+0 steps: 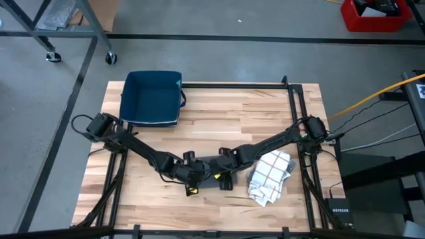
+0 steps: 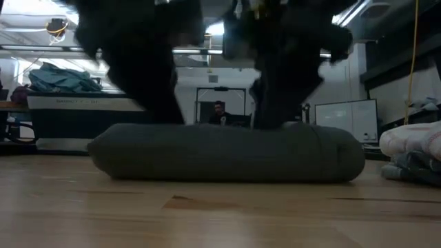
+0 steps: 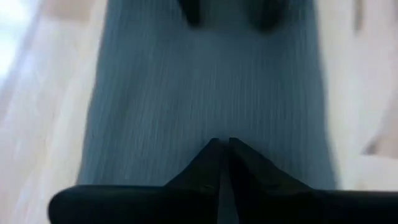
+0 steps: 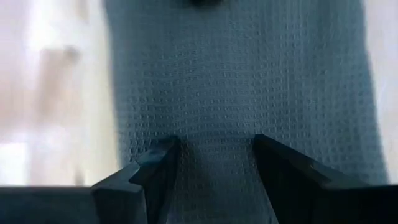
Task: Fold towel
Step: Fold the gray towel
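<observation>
A dark grey folded towel [image 2: 227,153] lies near the front middle of the wooden tabletop [image 1: 219,119]. The left gripper [image 3: 222,146] is over it, jaws clenched tip to tip; whether cloth is pinched is unclear. The right gripper [image 4: 214,155] hovers above with jaws released.

On my wooden table [image 1: 265,113] a dark blue bin [image 1: 153,98] sits at the far left corner, and a white cloth with a dark check pattern [image 1: 271,174] lies crumpled near the front right edge; the same cloth shows as a pale heap [image 2: 413,148] at the edge of the low view. Beyond the table I see a red crate [image 1: 373,14] on the grey floor at the far right, and a yellow cable [image 1: 372,96] running in from the right side. Looking level across the tabletop, a person [image 2: 219,112] sits far back in the room, and a teal bundle [image 2: 58,77] rests on a shelf to the left.
</observation>
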{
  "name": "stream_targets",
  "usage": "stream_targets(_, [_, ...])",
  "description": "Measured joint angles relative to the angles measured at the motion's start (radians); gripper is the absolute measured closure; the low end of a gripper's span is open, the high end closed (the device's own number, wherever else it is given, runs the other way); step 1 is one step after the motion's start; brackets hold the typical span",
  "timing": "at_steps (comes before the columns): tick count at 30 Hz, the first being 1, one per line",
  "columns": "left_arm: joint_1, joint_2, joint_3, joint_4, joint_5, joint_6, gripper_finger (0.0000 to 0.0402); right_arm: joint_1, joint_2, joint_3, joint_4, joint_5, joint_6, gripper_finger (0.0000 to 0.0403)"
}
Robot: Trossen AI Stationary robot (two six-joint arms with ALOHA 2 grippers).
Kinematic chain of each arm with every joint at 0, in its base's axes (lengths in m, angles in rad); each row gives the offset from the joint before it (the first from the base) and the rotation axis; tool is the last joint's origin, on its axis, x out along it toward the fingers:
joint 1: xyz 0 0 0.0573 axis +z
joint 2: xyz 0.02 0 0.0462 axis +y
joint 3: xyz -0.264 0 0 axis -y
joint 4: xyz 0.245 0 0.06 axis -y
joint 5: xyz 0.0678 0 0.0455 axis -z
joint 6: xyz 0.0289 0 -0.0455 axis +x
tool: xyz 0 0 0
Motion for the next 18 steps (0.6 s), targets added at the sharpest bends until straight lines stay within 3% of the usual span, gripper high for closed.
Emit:
stream_targets(9, [-0.006, 0.063, -0.053, 0.023, 0.026, -0.058, 0.0381, -0.002, 0.077, 0.005, -0.021, 0.028, -0.001, 0.0187])
stream_targets(18, [-0.011, 0.042, -0.056, 0.020, 0.040, -0.066, 0.0398, -0.002, 0.038, 0.000, -0.039, 0.057, -0.002, 0.0187])
